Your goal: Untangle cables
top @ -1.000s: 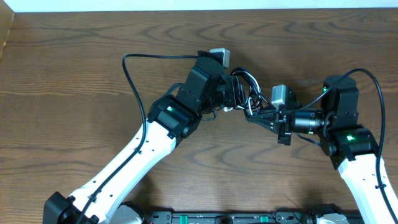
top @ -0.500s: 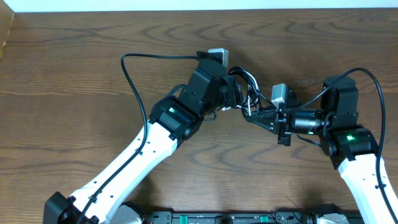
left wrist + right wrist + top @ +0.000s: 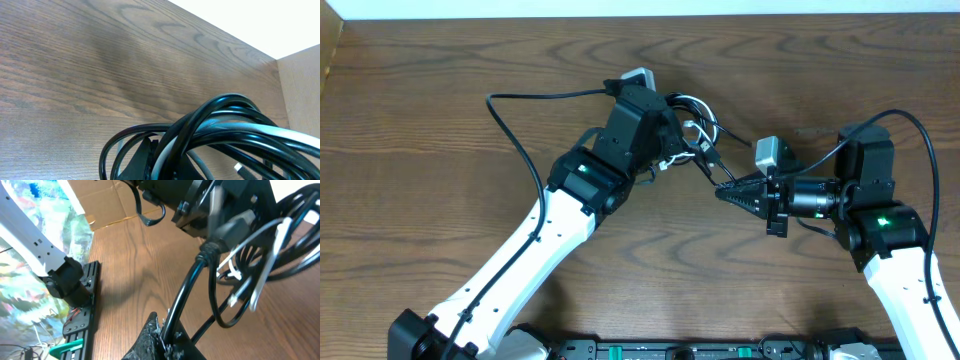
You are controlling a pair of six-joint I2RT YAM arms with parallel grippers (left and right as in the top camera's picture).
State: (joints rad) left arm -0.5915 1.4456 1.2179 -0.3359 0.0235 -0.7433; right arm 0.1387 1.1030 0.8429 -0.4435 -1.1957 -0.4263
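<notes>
The cables are a looped black and white bundle hanging from my left gripper, which is shut on them above the table's back middle. In the left wrist view the black loops and a white strand cross over my dark fingers. One black cable runs taut down-right to my right gripper, which is shut on it. The right wrist view shows that black cable pinched between the fingertips, with the white cable looping beyond it.
A cardboard box wall stands at the table's far left edge and shows in the left wrist view. A black equipment rail runs along the front edge. The left arm's own thick black lead arcs over the table.
My left gripper has moved back and to the left with the bundle, pulling a black cable straight out from my right gripper. The right gripper has stayed nearly in place.
</notes>
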